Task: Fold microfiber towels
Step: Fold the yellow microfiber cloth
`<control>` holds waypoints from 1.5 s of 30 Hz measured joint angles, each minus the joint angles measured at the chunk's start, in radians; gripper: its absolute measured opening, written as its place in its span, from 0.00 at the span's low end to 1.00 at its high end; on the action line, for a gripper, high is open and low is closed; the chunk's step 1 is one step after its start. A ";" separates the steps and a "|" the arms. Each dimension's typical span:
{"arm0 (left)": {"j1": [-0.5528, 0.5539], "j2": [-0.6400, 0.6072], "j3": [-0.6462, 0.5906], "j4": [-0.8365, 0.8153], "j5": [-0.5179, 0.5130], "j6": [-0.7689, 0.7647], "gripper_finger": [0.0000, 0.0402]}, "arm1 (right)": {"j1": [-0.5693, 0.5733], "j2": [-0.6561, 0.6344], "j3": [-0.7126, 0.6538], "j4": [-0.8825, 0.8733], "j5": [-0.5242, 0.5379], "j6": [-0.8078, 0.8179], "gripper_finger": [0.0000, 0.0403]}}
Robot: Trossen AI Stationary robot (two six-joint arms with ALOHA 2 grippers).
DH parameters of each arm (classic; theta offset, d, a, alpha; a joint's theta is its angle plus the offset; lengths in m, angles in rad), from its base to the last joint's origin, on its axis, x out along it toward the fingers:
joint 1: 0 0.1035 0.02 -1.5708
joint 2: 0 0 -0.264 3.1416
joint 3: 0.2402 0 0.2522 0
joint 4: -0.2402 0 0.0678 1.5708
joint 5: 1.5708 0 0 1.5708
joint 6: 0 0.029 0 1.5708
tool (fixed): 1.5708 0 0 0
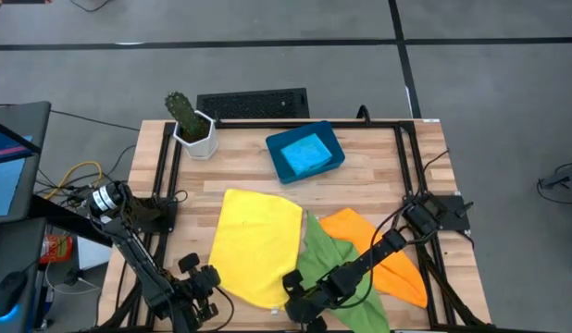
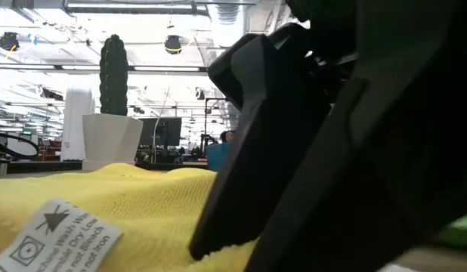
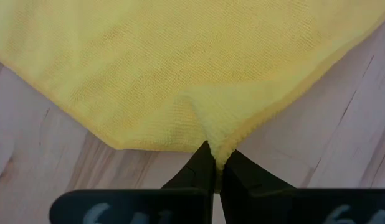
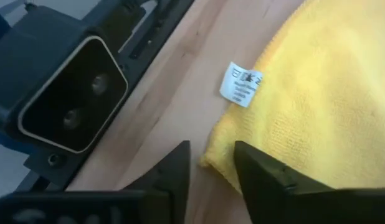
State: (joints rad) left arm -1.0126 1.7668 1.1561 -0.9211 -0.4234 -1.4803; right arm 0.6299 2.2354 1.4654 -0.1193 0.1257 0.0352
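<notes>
Four towels on the wooden table [image 1: 240, 176], one of them inside a container. Dark-blue tray [image 1: 276, 157] sits at the far centre; the light blue towel [image 1: 307, 154] lies folded in it, filling most of the floor. White pot [image 1: 197, 139] to the tray's left holds a cactus [image 1: 181, 108], upright.

Yellow towel [image 1: 258, 242] lies spread flat on the near-centre of the table. Its white care label [image 4: 240, 84] sticks out at the near edge, by one corner. Green towel [image 1: 325, 254] is rumpled just right of the yellow one, edges touching. Orange towel [image 1: 388, 261] lies right of the green, partly overlapped by it.

Left gripper [image 3: 215, 167] is at the near-left corner of the yellow towel, fingers pinched tight on a small pucker of the hem, which is lifted off the wood.

Right gripper [image 4: 211, 163] is low at the near-right corner of the yellow towel, fingers [image 4: 265, 174] narrowly apart, straddling the corner's edge; cannot tell whether they grip it. The right arm crosses over the green towel.

Black camera housing [image 4: 68, 93] stands at the table's near edge, close to that corner.
</notes>
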 joint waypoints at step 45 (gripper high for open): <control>0.436 -0.611 0.310 -0.651 -0.447 0.250 0.00 | -0.573 -0.671 0.131 -0.307 0.325 -0.272 0.02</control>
State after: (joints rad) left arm -0.5769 1.1562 1.4659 -1.5719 -0.8703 -1.2305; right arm 0.0573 1.5645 1.5965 -0.4263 0.4507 -0.2372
